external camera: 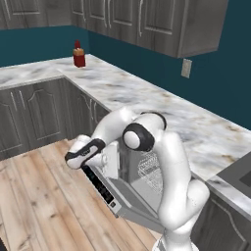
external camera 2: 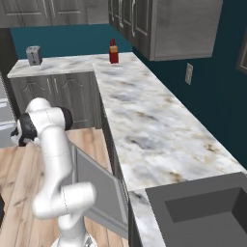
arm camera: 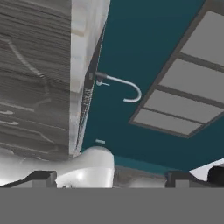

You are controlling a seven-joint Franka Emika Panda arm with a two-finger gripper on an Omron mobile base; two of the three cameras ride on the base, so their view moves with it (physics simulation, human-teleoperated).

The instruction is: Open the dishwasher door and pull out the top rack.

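The dishwasher door (external camera: 131,195) hangs roughly half open and tilts out over the floor, its black control strip (external camera: 100,184) along the outer edge. From the other side the door (external camera 2: 96,185) appears as a slanted grey panel beside my arm. Inside the opening under the counter I see the wire mesh of the top rack (external camera: 149,170), still within the cavity. My gripper (external camera: 113,159) hovers just above the door's outer edge, in front of the opening. In the hand view the gripper (arm camera: 110,177) is open, its fingertips (arm camera: 41,177) far apart with nothing between them.
A marble counter (external camera: 162,105) runs along the wall with a red knife block at its far corner and a toaster (external camera 2: 33,55) further left. A sink (external camera 2: 202,208) lies at the near right, its faucet (arm camera: 124,85) ahead of the hand. Wood floor (external camera: 39,196) spreads left.
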